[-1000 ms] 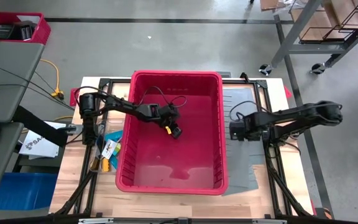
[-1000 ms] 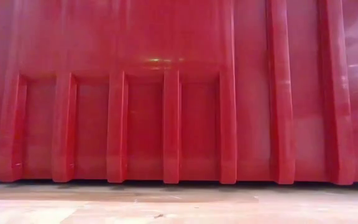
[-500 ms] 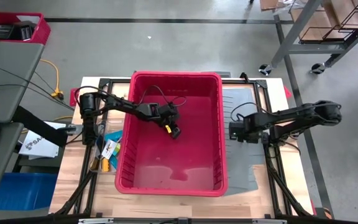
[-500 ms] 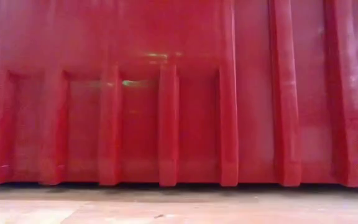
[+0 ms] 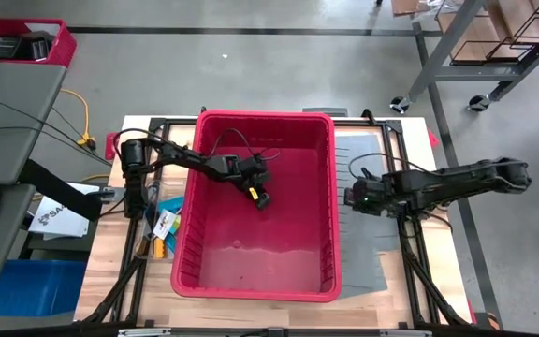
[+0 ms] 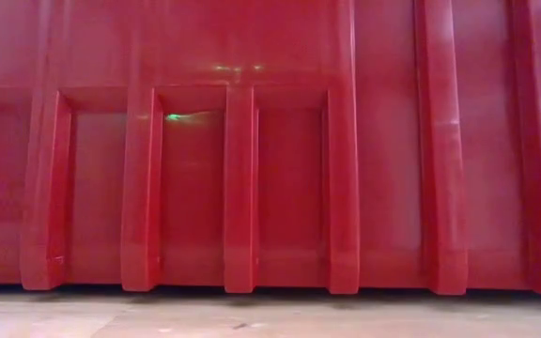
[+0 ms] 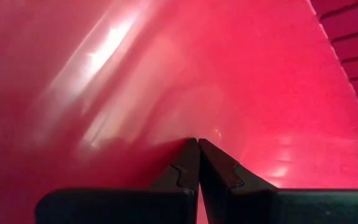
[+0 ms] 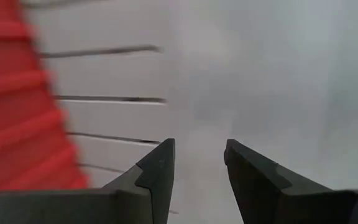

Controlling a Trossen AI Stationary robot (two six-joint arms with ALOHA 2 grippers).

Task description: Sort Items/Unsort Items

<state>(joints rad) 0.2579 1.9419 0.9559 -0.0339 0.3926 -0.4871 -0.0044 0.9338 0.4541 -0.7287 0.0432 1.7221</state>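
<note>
Red bin [image 5: 204,253], left gripper [image 5: 261,198] inside, shut

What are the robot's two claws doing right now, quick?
Left gripper: shut, holding nothing, inside the red bin.
Right gripper: open, holding nothing, over the grey mat beside the bin.

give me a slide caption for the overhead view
Left gripper shut inside red bin; right gripper open beside it.

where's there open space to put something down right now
Most of the red bin's floor is bare, below the left end effector. The grey mat below the right end effector is bare. Left of the bin, items crowd the wood.
</note>
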